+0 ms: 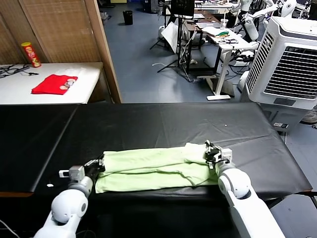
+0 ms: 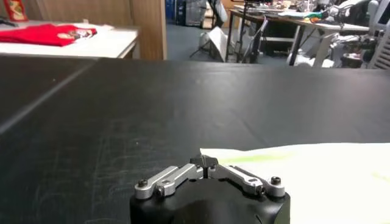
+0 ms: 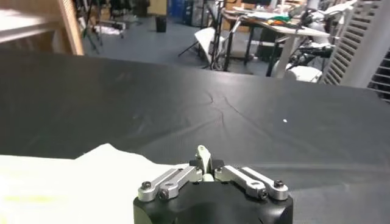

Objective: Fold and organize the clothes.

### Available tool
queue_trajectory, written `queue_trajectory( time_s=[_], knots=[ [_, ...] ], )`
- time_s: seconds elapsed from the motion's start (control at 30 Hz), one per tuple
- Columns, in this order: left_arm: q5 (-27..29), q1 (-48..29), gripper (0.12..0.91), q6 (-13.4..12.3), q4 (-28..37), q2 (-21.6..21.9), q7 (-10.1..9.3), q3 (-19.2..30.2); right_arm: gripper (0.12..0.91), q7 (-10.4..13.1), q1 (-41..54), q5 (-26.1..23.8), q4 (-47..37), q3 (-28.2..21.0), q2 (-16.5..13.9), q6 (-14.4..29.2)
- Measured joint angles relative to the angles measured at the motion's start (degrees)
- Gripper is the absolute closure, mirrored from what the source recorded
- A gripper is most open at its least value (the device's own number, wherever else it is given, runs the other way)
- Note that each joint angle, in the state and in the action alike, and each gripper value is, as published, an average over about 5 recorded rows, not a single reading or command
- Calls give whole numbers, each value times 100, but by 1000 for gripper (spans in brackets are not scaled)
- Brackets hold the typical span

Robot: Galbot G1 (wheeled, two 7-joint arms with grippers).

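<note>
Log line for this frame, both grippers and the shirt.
left gripper: shut on shirt left end | right gripper: shut on shirt right end | shirt: folded strip on table

This is a robotics lab or workshop. A long table (image 1: 148, 124) covered in black sheet stands on a blue-grey floor (image 1: 143, 59), with a big white air cooler (image 1: 290, 62) just beside its far right corner. Behind it are cluttered desks (image 1: 223, 34) on metal legs, tripod stands (image 1: 173, 49), a black bin (image 1: 128, 17) and another white robot arm (image 1: 257, 12), while a white side table (image 1: 49, 82) stands against wooden panels (image 1: 59, 29).
</note>
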Motion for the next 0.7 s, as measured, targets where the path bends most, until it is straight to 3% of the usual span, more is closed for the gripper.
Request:
queue_trajectory(
  time_s=[0.27,0.47,0.53,0.6,0.7],
  knots=[
    [287,12,904,-98,96,10,-110,-61,858,264,-77,-35,-5,8,101,135],
    [255,32,904,-74,73,-16,-118,-72,845,12,-180,-43,33,99,55,185],
    [229,44,900,-63,28,-3,-78,-83,788,-147,-244,-30,98,152,4,217],
    [191,62,880,-59,-26,28,-41,-108,682,-275,-319,-13,190,209,-49,255],
    [90,106,763,-57,-114,88,-31,-165,515,-376,-444,5,372,301,-132,298]
  ],
)
